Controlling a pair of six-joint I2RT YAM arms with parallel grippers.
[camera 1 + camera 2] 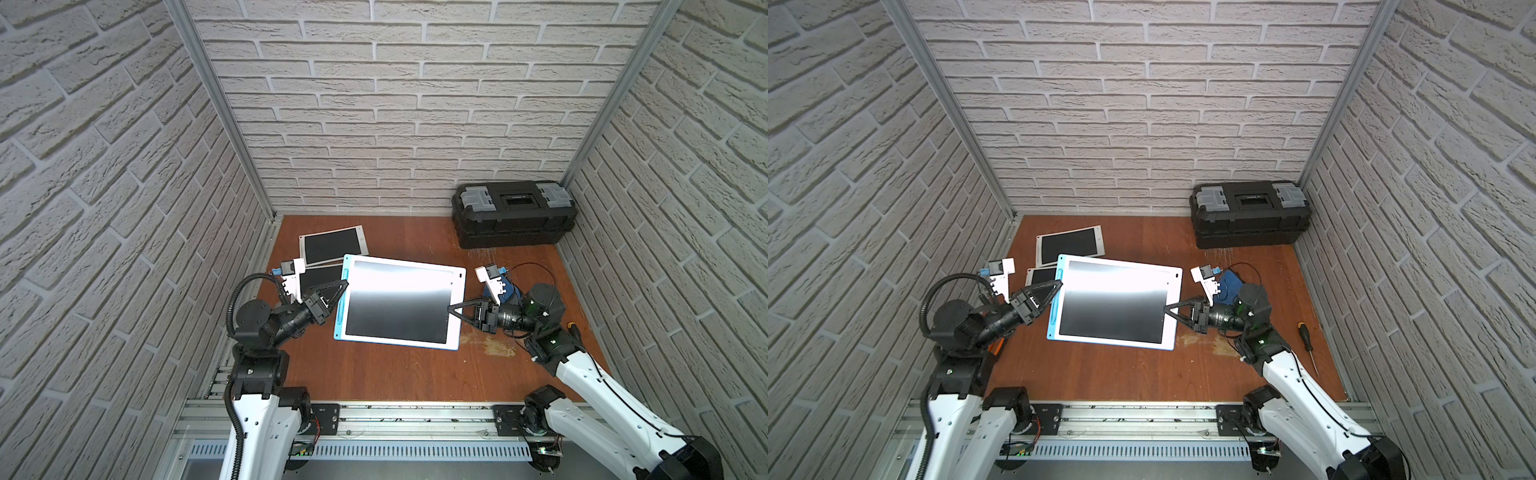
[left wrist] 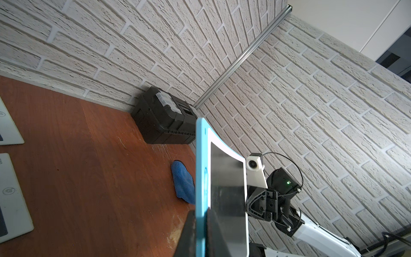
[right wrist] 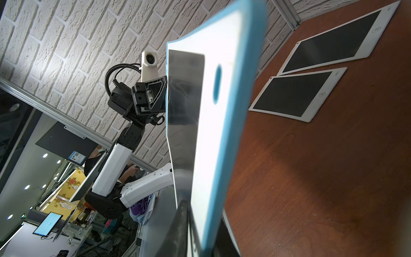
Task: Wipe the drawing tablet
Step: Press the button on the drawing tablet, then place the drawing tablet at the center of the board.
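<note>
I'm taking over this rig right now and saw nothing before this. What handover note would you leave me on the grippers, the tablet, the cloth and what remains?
Left gripper: shut on the blue-edged white drawing tablet, at its blue side.
Right gripper: part open at the opposite, white side.
Tablet: held off the brown wooden table by the left gripper.
Blue cloth: on the table by the right arm, in neither gripper.
Done: tablet lifted.
Left: probably free one gripper, fetch the cloth, wipe the screen.
</note>
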